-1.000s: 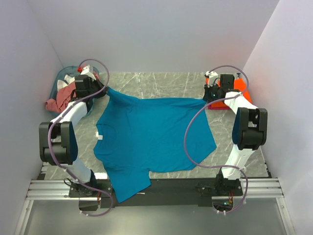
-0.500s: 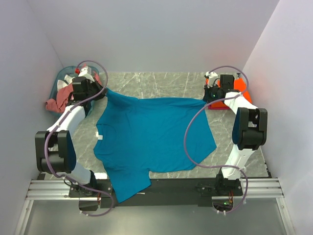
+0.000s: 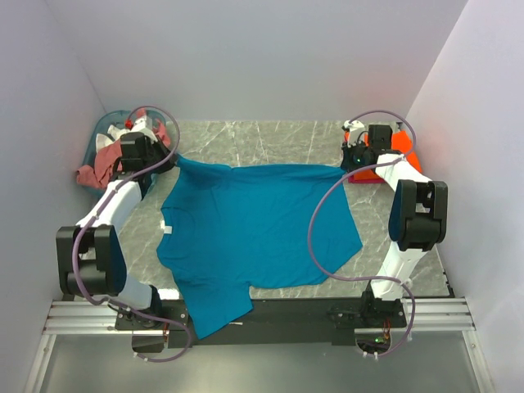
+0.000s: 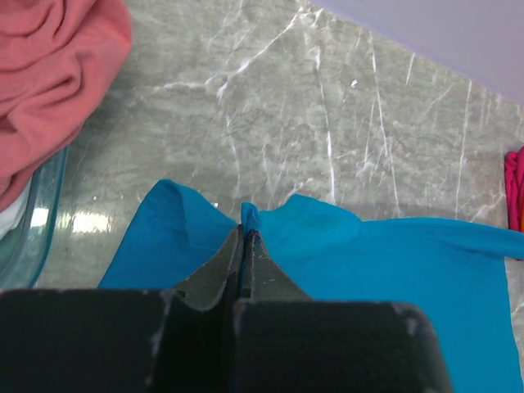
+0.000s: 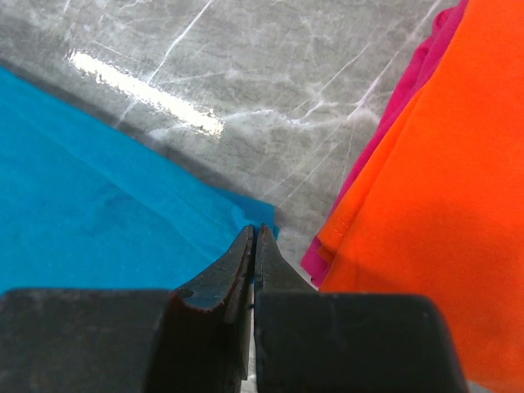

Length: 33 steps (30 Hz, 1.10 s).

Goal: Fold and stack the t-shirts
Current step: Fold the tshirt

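While the teal t-shirt (image 3: 254, 225) lies spread flat between the grippers, no fold is made in it yet. The left gripper (image 4: 244, 233) and the right gripper (image 5: 255, 233) are both closed, each pinching a far corner of it. The orange t-shirt (image 5: 426, 188) lies folded just right of the right gripper; the salmon-pink t-shirt (image 4: 49, 74) waits left of the left gripper. Since a second ago the left arm has swung outward, its corner still held up off the table.

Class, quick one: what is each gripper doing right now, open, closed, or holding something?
Left gripper: closed, pinching one far corner of the teal t-shirt.
Right gripper: closed, pinching the teal t-shirt's other far corner.
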Tool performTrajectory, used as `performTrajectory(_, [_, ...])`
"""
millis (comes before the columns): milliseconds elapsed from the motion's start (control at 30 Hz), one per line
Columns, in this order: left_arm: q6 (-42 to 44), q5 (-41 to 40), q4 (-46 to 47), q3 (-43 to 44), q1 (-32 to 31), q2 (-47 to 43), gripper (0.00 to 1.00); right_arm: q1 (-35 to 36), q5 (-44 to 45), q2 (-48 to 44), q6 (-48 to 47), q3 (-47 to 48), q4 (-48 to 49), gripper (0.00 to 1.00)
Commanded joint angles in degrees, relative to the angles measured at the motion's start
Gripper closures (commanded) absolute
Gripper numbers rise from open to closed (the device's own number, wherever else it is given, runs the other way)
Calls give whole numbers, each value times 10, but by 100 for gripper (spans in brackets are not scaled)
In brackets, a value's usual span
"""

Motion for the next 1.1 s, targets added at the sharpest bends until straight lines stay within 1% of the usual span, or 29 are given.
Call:
performTrajectory(0, [4, -13, -6, -8, 2, -38, 100, -4, 10, -32, -9, 0, 6, 100])
performTrajectory(500, [-3, -9, -43, -41, 1, -92, 100, -4, 21, -29, -16, -1, -1, 100])
performTrajectory(1067, [5, -3, -74, -53, 2, -126, 100, -4, 20, -33, -21, -3, -11, 100])
